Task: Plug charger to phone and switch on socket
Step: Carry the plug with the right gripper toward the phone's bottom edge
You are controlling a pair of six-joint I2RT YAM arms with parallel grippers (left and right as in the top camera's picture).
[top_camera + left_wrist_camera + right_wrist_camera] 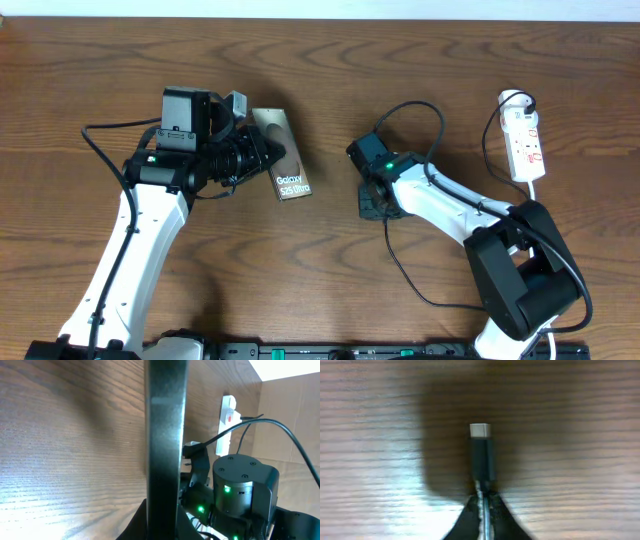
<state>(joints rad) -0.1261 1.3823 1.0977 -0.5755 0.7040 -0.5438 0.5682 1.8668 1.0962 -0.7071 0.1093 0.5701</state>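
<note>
The work surface is a brown wood-grain table (330,290), with a pale wall strip along its far edge.

1. Left gripper (262,150): clamped fully onto the phone (292,178). In the left wrist view the phone shows as a dark, edge-on bar between the fingers. I judge this grip is meant to steady the phone and keep its port end free for the plug.

2. Right gripper (481,502): closed tight on the charger (481,457) at the rear of its black plug body, where the cable begins. The tip projects straight ahead of the fingertips over bare wood. I read this grip as a way to stop the tip flexing during insertion.

3. Separation: in the overhead view the two grippers are near but apart, with open table between phone and plug tip. Insertion is not yet made.

4. Socket (525,145): it lies at the table's right edge, well apart from both grippers. A white plug sits at its far end. I cannot tell the switch position.
</note>
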